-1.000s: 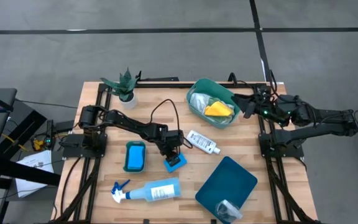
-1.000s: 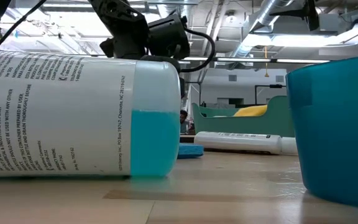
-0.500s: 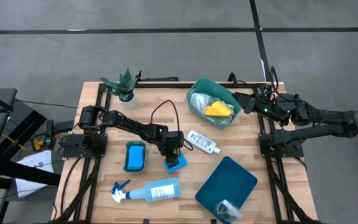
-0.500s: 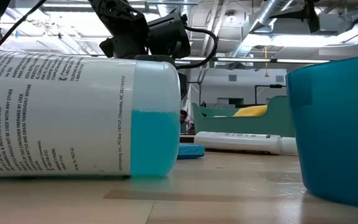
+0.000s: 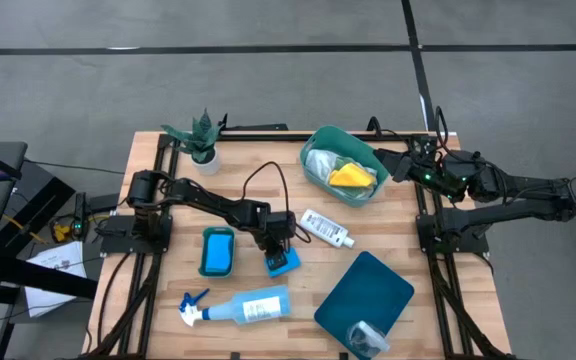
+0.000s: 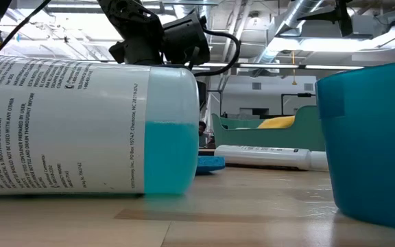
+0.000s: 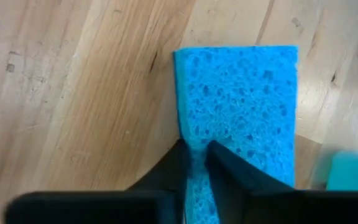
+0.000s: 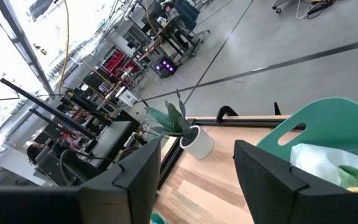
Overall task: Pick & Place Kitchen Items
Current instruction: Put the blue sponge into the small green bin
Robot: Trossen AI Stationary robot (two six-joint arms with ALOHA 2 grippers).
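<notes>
My left gripper (image 5: 279, 252) is shut on a small blue sponge (image 5: 284, 263) in the middle of the table. A larger blue sponge (image 5: 217, 251) lies flat to its left. A small white bottle (image 5: 326, 228) lies on its side to its right. A pale-blue spray bottle (image 5: 238, 306) lies on its side near the front edge. White, yellow and green cloths fill the green tub (image 5: 343, 165). A crinkled silver cup (image 5: 366, 337) lies at the front. My right gripper (image 5: 396, 163) hangs open beside the tub, high off the table. My left gripper pinches the small sponge along one side edge (image 7: 194, 163) between its two fingers (image 7: 227, 173), and the foam is squeezed thin there. The fingers slant steeply down from above and run along that edge. The rest of the sponge lies on the table.
A small potted plant (image 5: 200, 138) stands at the back left. A dark teal container (image 5: 364, 295) sits at the front right, with the silver cup at its near corner. Bare wood lies between the two sponges and behind them.
My left gripper has stayed over the small sponge, rolled a little and shut on its edge; in the low view the sponge's end now sits slightly raised. My right gripper has rolled a little in place.
</notes>
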